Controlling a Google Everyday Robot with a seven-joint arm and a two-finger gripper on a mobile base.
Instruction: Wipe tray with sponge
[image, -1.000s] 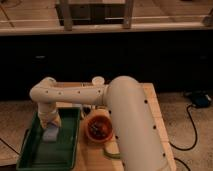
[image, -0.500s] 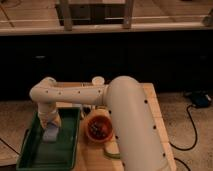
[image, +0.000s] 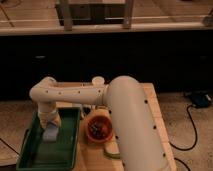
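Observation:
The dark green tray (image: 64, 150) lies at the left of the wooden table. The pale blue-grey sponge (image: 50, 133) is over the tray's floor, near its far left part. My gripper (image: 51, 123) hangs from the white arm and points down onto the sponge, holding it between its closed fingers. The arm bends from the lower right across to the left above the tray.
A round orange bowl (image: 100, 129) with dark contents stands just right of the tray. A green vegetable (image: 112, 151) peeks out below the bowl, half hidden by my arm. The wooden table (image: 152, 107) ends at the right; a black cable (image: 190, 125) lies on the floor beyond.

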